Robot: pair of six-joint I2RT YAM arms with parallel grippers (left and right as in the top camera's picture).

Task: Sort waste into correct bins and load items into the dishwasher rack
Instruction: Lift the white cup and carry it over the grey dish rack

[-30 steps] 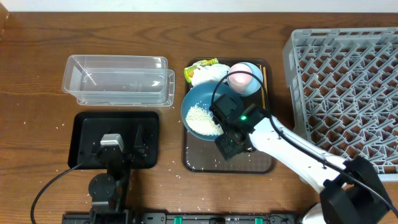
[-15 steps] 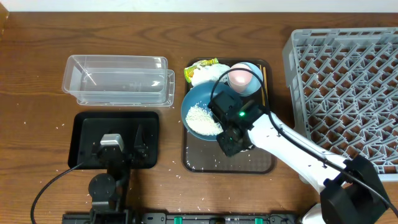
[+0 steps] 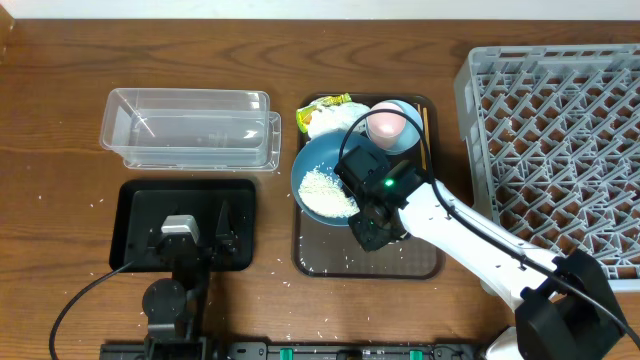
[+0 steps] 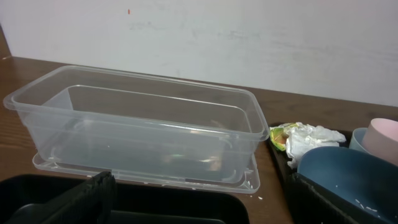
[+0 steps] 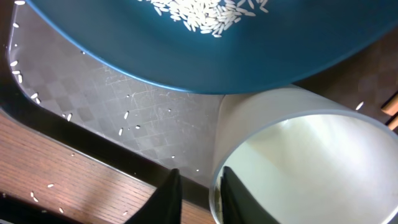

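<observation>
My right gripper [image 3: 372,230] hovers over the front of the brown serving tray. In the right wrist view its fingers [image 5: 199,186] straddle the rim of the small white cup [image 5: 311,155]: one inside, one outside with a small gap, and it is closing. The large dark-blue bowl [image 3: 318,170] holds the rice pile [image 3: 326,188] beside it. The tissue with yellow-green wrapper [image 3: 325,113] lies behind. The pink cup [image 3: 385,124] sits in the light-blue bowl [image 3: 409,138]. Chopsticks [image 3: 425,125] lie at the tray's right edge. My left gripper [image 3: 188,235] rests open over the black tray [image 3: 135,215].
The clear container [image 3: 185,128] stands behind the black tray, also in the left wrist view [image 4: 137,130]. The grey rack [image 3: 560,140] fills the right side. Loose rice grains lie on the brown serving tray [image 3: 330,260] and on the wood near it.
My right gripper has closed further, staying close to the dark-blue bowl. The left arm has not moved.
</observation>
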